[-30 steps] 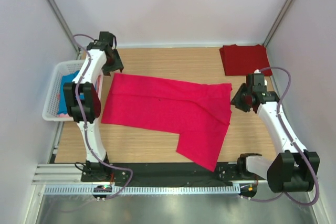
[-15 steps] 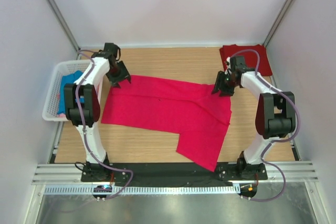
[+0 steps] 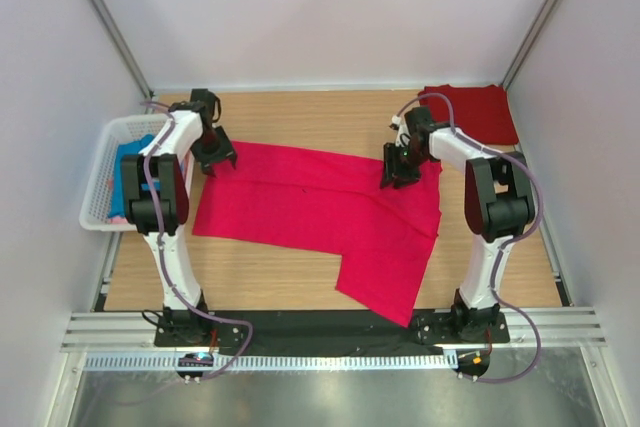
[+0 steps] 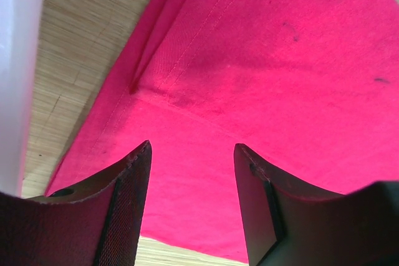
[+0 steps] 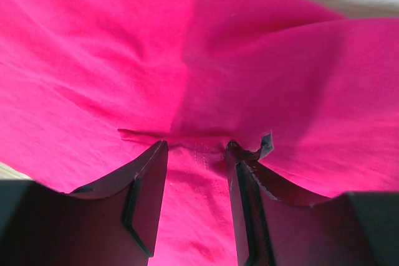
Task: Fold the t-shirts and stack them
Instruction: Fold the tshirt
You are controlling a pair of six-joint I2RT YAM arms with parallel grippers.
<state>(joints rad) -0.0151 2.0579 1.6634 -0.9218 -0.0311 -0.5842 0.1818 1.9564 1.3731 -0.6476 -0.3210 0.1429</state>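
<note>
I have swung the right tool (image 3: 397, 169) in over the rear corner of the bright pinkish-red t-shirt (image 3: 320, 209) farthest from the white basket (image 3: 96, 219); it and the left tool (image 3: 215, 155), at the basket-side rear corner, stand spread over cloth flat on the worktop (image 3: 300, 115), poised to fold

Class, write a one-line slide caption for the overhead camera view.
Left gripper and right gripper poised at the far edge of a spread pinkish-red t-shirt; darker red t-shirt folded at far right.

place: lab test cell | cues: white panel walls (image 3: 330, 17); aluminium frame (image 3: 105, 332)
</note>
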